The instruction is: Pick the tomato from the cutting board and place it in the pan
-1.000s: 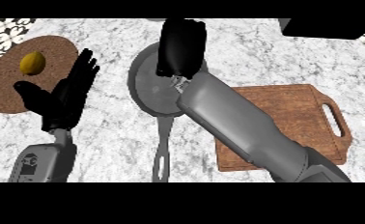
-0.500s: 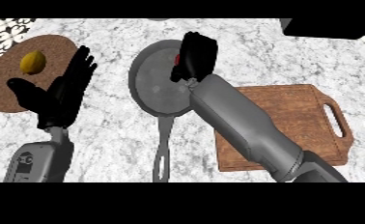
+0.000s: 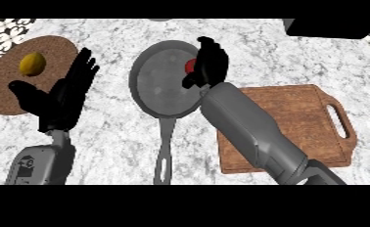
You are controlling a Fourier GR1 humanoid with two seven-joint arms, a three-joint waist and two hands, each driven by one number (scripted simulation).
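Farthest left, beyond the left hand's thumb, a round brown mat (image 3: 54,52) lies on the counter (image 3: 108,143) with a yellow lemon (image 3: 33,63) on it. Neither belongs to the task, and both sit apart from the work. Just beside the mat the left hand (image 3: 63,96) rests with its fingers (image 3: 83,69) straight, spread and pointing up, holding nothing; it seems parked there to leave the middle free. To the right of those fingers, and well apart from them, lies the grey pan (image 3: 160,88), its long handle (image 3: 165,147) running back toward the robot, so the bowl is open to an approach from the right. At the bowl's right side a patch of red shows: the tomato (image 3: 191,65), tucked against the near side of the right hand (image 3: 211,67), between the thumb below it and the fingers (image 3: 209,50) above it. These appear to curl round the tomato and hold it, and most of it is hidden behind them. It is over the pan's floor, inside the rim, but whether it touches the metal cannot be told. Judging by this, the carry is nearly done and only the release remains; the hand sits close to the right rim, so letting go a little further in would be safer. Right of the fingers, past the grey forearm, the wooden cutting board (image 3: 303,118) carries nothing that shows.
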